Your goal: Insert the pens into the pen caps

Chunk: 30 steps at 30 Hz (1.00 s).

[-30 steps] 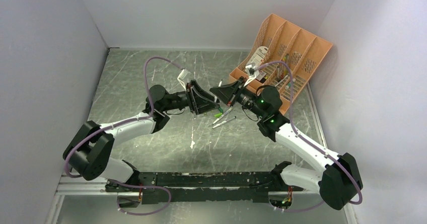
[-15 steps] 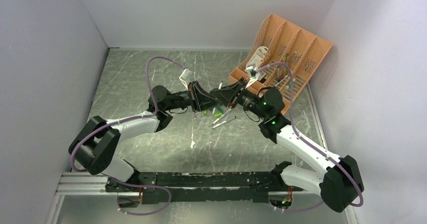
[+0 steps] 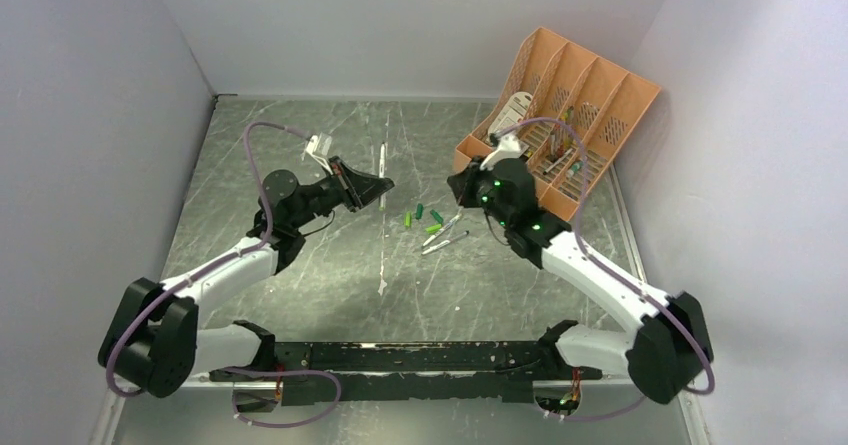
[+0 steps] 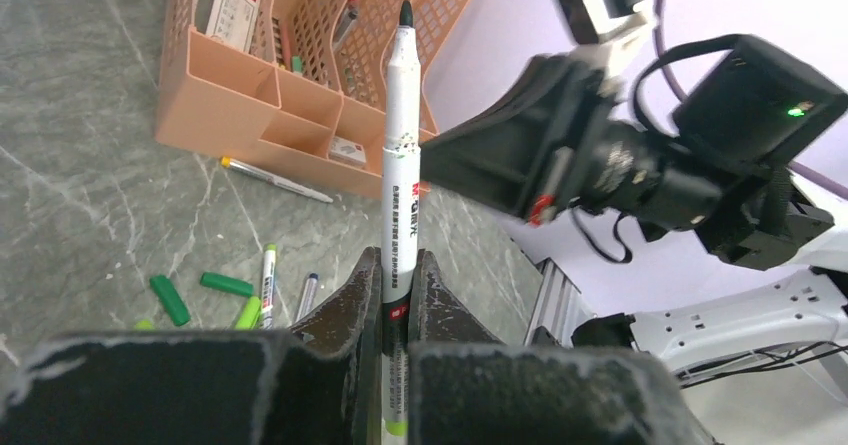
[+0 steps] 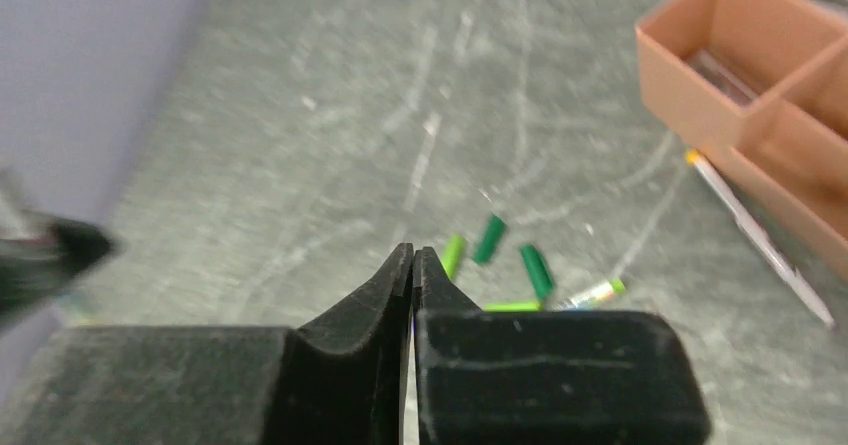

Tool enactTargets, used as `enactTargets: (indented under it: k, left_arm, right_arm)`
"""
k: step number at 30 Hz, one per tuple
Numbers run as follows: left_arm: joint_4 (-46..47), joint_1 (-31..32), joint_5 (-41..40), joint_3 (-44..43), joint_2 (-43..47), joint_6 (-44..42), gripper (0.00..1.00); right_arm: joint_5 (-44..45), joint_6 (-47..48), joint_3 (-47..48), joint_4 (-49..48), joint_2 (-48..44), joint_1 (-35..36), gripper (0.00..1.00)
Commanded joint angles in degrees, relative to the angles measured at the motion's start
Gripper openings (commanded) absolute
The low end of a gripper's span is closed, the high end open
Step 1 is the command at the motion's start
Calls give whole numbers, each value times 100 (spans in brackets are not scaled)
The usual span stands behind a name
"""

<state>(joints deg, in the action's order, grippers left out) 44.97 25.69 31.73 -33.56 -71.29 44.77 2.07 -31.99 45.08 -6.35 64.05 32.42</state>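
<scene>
My left gripper [image 4: 398, 255] is shut on a pale pen [image 4: 400, 165] that stands upright between the jaws, dark tip uncapped at the top. In the top view that gripper [image 3: 383, 183] hangs left of the table's middle. Several green pen caps [image 3: 421, 211] lie loose on the table, with two more pens [image 3: 443, 235] just right of them. The caps [image 4: 226, 284] and pens [image 4: 268, 280] also show in the left wrist view. My right gripper [image 5: 413, 250] is shut with nothing between its fingers, above and short of the caps [image 5: 490, 238]. In the top view it [image 3: 457, 185] sits near the organizer.
An orange organizer [image 3: 575, 115] with mixed stationery stands at the back right, its low front compartments [image 5: 740, 65] close to my right gripper. A thin pen [image 4: 275, 178] lies on the table along its front edge. Grey walls close in the table on both sides.
The two grippers, close together over the caps before, have parted. My left gripper closed on the pen and drew back left. The right arm pulled back toward the organizer.
</scene>
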Motion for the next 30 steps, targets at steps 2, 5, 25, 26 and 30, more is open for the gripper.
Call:
enactTargets:
  k: [2,5,25,26,30]
  left_arm:
    - [-839,4,-418,72,461,-481,7]
    - [-1015,2,-545,140,606,-564,7]
    - [-1637,4,-1029,227,966,-812,7]
    - [-1634,6,-1024,227,957,-799,7]
    - [-1493,5,-917,254,856,-712,7]
  right_arm:
    - [1230,597,319,1131,1014,489,0]
    - [1172,599,700,1189,1709,641,0]
    - [1754,26,2883,2177,4753,1019,36]
    - [1725,32,2835,2087,4804,1021,35]
    - [1756,-33,2889,2067,5025,1046,33]
